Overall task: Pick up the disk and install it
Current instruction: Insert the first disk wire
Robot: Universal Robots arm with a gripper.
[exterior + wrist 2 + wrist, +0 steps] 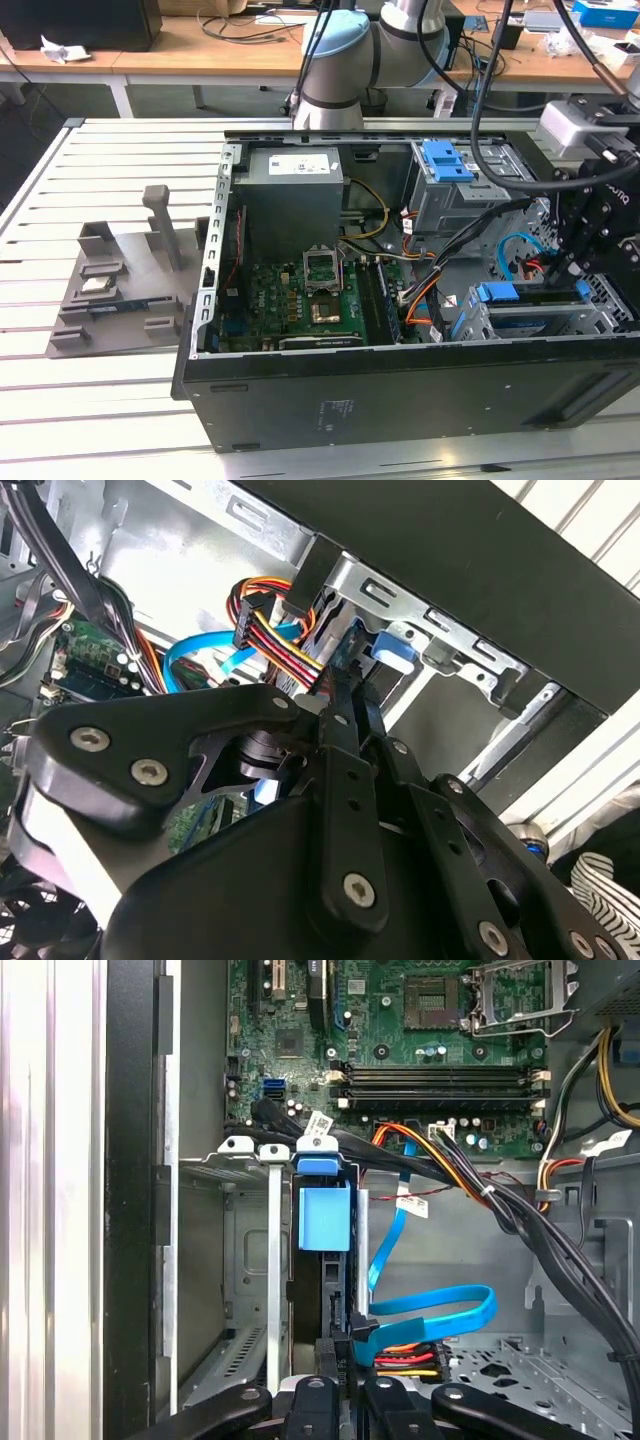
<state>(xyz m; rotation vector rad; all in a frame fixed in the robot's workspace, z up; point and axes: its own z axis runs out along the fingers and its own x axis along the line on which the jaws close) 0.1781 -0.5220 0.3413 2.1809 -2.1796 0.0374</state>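
you're looking at an open computer case (400, 390) lying on its side on a slatted white table (110, 400), with the gripper (585, 270) reaching down into the end of the case at the exterior view's right. the disk (535, 312) sits edge-up in the drive bay (610, 315) there, its blue carrier frame showing along the top, close against the case's near wall. in the first wrist view the disk (326, 1260) stands in a narrow slot of the metal bay (245, 1260), its blue tab facing the camera, with a blue data cable (440, 1312) and a bundle of orange and yellow power wires (408, 1360) just beside it. in the second wrist view the gripper (350, 695) points straight at the blue frame (390, 645), its two thin fingers (340, 705) drawn close together; they seem to pinch the disk's edge, though you can't quite see the contact from here. the motherboard (300, 305) and the grey power-supply box (295, 195) lie well apart toward the exterior view's left.
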